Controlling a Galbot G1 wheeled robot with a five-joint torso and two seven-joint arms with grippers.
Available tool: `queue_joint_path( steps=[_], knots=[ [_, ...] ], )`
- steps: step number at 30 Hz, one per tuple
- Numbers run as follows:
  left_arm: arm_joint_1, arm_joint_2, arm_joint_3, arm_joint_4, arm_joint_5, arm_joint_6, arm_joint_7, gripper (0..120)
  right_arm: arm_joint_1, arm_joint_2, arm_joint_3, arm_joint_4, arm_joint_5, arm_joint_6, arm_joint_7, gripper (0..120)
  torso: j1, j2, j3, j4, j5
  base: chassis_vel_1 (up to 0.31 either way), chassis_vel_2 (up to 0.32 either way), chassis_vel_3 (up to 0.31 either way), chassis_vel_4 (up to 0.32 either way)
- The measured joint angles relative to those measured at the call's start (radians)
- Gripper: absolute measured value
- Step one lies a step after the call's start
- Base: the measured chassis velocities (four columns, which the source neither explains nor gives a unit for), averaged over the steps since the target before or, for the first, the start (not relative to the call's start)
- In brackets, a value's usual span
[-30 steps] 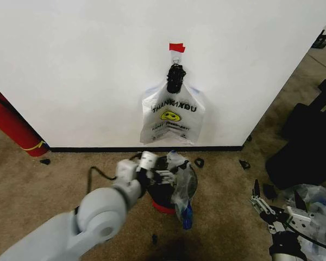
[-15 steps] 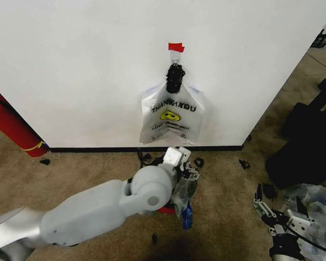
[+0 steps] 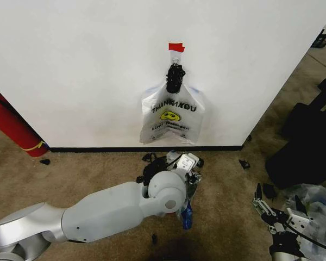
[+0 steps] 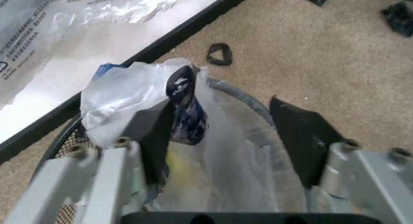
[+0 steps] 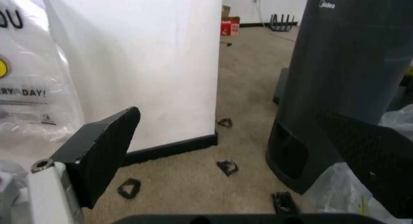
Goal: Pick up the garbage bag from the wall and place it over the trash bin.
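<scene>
The robot's right gripper (image 3: 271, 213) hangs low at the near right of the head view, its two black fingers (image 5: 103, 154) spread wide apart and empty above the tan carpet (image 3: 70, 174), just beside a crumpled heap of clear plastic (image 3: 318, 209). The grey-white left arm (image 3: 108, 209) lies across the foreground, reaching forward to the small round black mesh trash bin (image 4: 58, 141), which stands on a red base on the carpet a little way out from the wall. In the left wrist view the left gripper (image 4: 239, 122) sits over the bin's mouth with its fingers apart; one finger is pushed into a bunched fold of the thin, see-through plastic garbage bag (image 4: 129, 98), whose blue edging shows at the fingertip. The bag drapes over the bin's rim and down inside it, and in the head view a blue strip of it hangs down the bin's front. Small black scraps (image 3: 244, 163) dot the carpet around the bin. Farther back, a whiter plastic bag with a yellow smiley face (image 3: 172, 117) hangs on the white wall (image 3: 87, 70) from a black hook under a strip of red tape (image 3: 176, 47). A red fire extinguisher (image 3: 11, 125) leans at the wall's far left, and a tall dark grey appliance (image 5: 348, 79) stands off to the right.
</scene>
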Motion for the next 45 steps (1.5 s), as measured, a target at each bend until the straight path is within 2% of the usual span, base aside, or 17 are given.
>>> queue_joint_path(
  steps=[2,7,9,16,24,28,31,32,38,43,44,45],
  knots=[
    [0.000,-0.001,0.002,0.004,0.006,0.000,0.000,52,0.001,0.000,0.000,0.000,0.000,0.000,-0.002,100,0.000,0.000,0.000,0.0000,0.0000,0.000,0.000,0.000,0.000],
    [0.007,-0.004,0.004,0.022,0.041,-0.001,0.002,30,0.002,0.001,-0.009,0.003,0.000,0.002,-0.017,100,0.000,0.000,0.000,0.0000,0.0000,0.000,0.000,0.000,0.000],
    [0.007,-0.003,0.004,0.025,0.044,-0.001,0.002,27,0.002,0.001,-0.009,0.003,0.000,0.002,-0.019,100,0.000,0.000,0.000,0.0000,0.0000,0.000,0.000,0.000,0.000],
    [0.010,0.009,-0.006,0.033,0.046,-0.002,0.000,0,0.009,-0.006,-0.010,0.003,0.000,-0.005,-0.024,100,0.000,0.000,0.000,-0.0001,0.0000,0.000,0.000,0.000,0.000],
    [0.044,0.023,-0.051,0.020,0.046,-0.002,0.000,0,0.021,-0.026,-0.010,0.004,0.030,-0.039,-0.025,100,0.000,0.000,0.000,-0.0004,-0.0001,0.000,0.000,0.000,0.000],
    [0.083,0.081,-0.103,-0.022,0.046,-0.002,0.006,0,0.067,-0.075,-0.028,0.009,0.116,-0.147,-0.032,100,0.000,0.000,0.000,0.0000,-0.0002,0.000,0.000,0.000,0.000],
    [0.122,0.130,-0.142,-0.052,0.055,-0.007,0.018,0,0.139,-0.139,-0.053,0.015,0.192,-0.279,-0.027,100,0.000,0.000,0.000,0.0002,-0.0002,0.000,0.000,0.000,0.000],
    [0.122,0.130,-0.142,-0.052,0.055,-0.007,0.018,0,0.139,-0.139,-0.053,0.015,0.192,-0.279,-0.027,100,0.000,0.000,0.000,0.0002,-0.0002,0.000,0.000,0.000,0.000],
    [0.199,0.156,-0.211,-0.089,0.088,-0.017,0.037,0,0.291,-0.334,-0.078,0.005,0.404,-0.466,-0.038,100,0.000,0.000,0.000,0.0000,-0.0001,0.000,0.000,0.000,0.000],
    [0.197,0.148,-0.210,-0.073,0.106,-0.030,0.062,0,0.362,-0.400,-0.093,-0.042,0.481,-0.529,-0.090,100,0.000,0.000,0.000,0.0008,0.0001,0.000,0.000,0.000,0.000],
    [0.172,0.136,-0.189,-0.059,0.106,-0.034,0.073,0,0.366,-0.403,-0.092,-0.050,0.483,-0.538,-0.096,100,0.000,0.000,0.000,0.0005,-0.0001,0.000,0.000,0.000,0.000],
    [0.153,0.126,-0.174,-0.051,0.105,-0.039,0.084,0,0.377,-0.407,-0.095,-0.060,0.492,-0.552,-0.096,100,0.000,0.000,0.000,-0.0017,-0.0003,0.000,0.000,0.000,0.000]
  ],
)
